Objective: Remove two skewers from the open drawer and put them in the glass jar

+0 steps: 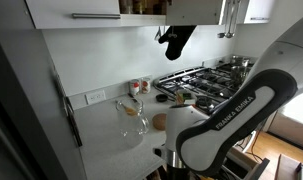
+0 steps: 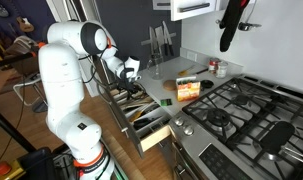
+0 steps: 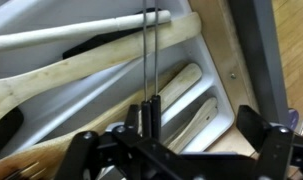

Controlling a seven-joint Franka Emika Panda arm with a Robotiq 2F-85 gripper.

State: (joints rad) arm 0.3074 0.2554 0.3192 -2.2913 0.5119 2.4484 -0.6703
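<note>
Glass jar (image 1: 132, 113) in an exterior view: upright on the white counter (image 1: 101, 135), left of the stove (image 1: 206, 82), nearer me than the red-lidded spice jars (image 1: 139, 87), with a brown disc (image 1: 159, 121) just to its right. I see no skewers in it. The robot arm (image 1: 236, 105) fills the right side; I can't see the gripper from here.

In an exterior view, the drawer (image 2: 156, 136) is pulled open below the counter, left of the stove, with wooden utensils inside. The gripper (image 2: 132, 72) hangs over the drawer's far end, pointing down. The skewers are too thin to pick out.

Wrist view: the skewers (image 3: 149, 60) are two thin dark rods side by side, lying in the drawer's light interior and crossing over the wooden spoons (image 3: 181, 92). The gripper's jaws are spread wide, with one finger (image 3: 81, 150) on each side. The rods run close beside one finger and the jaws are not gripping them. I can't tell if the fingers touch anything.
</note>
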